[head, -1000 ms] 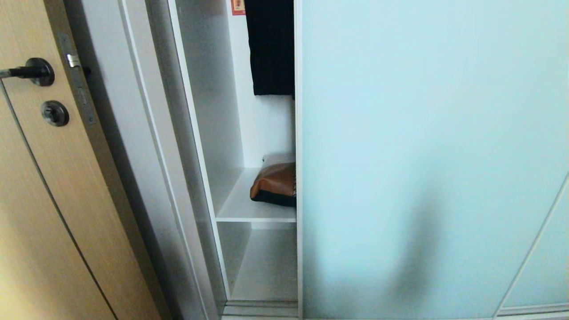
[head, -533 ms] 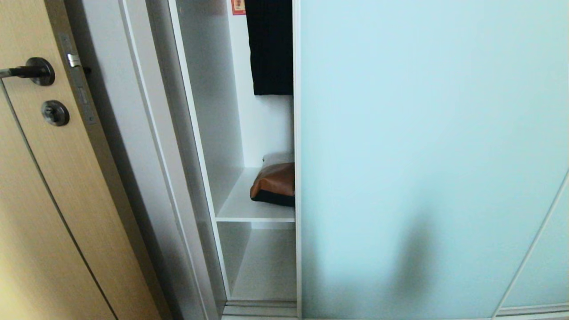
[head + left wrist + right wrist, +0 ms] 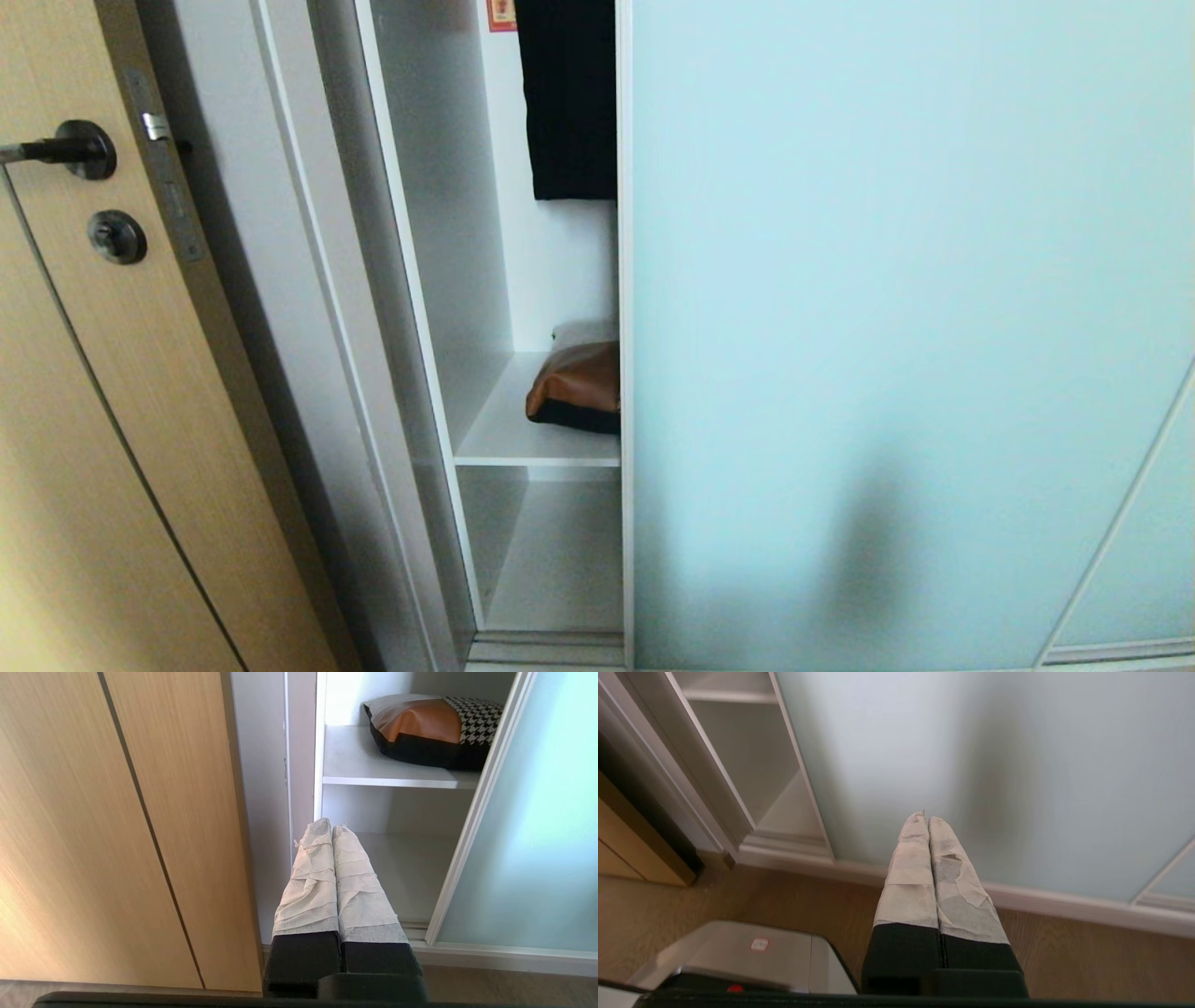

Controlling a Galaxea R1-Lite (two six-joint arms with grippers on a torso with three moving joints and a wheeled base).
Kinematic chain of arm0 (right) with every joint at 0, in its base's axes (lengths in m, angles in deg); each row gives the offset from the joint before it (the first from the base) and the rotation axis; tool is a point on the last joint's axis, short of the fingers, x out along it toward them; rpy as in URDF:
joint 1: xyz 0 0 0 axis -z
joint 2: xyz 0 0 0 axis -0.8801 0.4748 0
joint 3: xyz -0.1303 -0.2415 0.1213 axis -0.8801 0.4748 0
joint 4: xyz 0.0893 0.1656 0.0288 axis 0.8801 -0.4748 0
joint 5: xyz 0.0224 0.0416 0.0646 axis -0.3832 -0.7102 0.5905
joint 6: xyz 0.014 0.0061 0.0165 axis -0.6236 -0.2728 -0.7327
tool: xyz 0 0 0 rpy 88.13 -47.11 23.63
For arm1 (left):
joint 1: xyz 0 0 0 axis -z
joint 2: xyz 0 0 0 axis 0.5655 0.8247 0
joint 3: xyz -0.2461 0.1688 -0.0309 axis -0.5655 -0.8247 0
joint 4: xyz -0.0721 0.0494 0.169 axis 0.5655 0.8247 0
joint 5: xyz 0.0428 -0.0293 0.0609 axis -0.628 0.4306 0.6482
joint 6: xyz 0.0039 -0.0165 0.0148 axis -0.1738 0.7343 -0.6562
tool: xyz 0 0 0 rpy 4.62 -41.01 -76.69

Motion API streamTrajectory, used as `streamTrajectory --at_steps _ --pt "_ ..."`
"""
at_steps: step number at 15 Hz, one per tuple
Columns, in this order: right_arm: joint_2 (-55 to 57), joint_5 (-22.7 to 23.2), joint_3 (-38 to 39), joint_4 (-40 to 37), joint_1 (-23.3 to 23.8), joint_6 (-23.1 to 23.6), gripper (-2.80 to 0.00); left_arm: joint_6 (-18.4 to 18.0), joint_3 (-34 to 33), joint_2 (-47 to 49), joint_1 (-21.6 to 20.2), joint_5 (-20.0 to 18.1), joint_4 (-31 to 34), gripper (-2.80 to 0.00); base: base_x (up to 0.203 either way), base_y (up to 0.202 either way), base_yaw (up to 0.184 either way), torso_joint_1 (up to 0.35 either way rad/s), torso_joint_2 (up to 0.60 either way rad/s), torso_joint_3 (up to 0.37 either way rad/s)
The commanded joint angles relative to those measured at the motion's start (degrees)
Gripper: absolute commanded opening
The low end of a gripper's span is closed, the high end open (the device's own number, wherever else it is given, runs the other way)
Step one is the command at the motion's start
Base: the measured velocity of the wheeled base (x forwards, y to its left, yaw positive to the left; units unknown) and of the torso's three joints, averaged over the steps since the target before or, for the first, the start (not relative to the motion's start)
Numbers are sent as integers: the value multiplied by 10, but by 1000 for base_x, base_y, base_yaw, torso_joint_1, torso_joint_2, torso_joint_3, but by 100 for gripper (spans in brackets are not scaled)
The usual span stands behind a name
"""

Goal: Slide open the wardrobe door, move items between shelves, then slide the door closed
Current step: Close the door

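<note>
- Wardrobe door covers most of the opening, only a narrow gap showing the bag on the upper shelf's right side.
- Right gripper, fingers pressed together and empty, points at the smooth glass; it could slip there.
- Left gripper, likewise closed and empty, sits low by the frame.

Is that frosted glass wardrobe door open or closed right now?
Partly open: the sliding wardrobe door leaves a narrow gap showing the shelves and a tan bag.
</note>
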Motion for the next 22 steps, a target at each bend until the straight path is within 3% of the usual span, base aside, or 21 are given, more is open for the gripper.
streamTrajectory --at_steps 1,4,7,13,16,20,22 --pt "5 1 2 -11 0 -1 -280 0 -1 1 0 0 0 -280 0 0 0 0 0 0" --pt "14 2 2 -12 -1 0 -280 0 -1 1 0 0 0 -280 0 0 0 0 0 0" --pt "0 3 2 -9 53 6 -280 0 -1 1 0 0 0 -280 0 0 0 0 0 0" --pt "-144 3 2 -8 81 7 -280 0 -1 1 0 0 0 -280 0 0 0 0 0 0" --pt "-159 -1 2 -14 83 -24 -280 0 -1 1 0 0 0 -280 0 0 0 0 0 0" --pt "-159 -11 2 -22 83 -114 -280 0 -1 1 0 0 0 -280 0 0 0 0 0 0" --pt "-159 -13 2 -22 83 -111 -280 0 -1 1 0 0 0 -280 0 0 0 0 0 0"
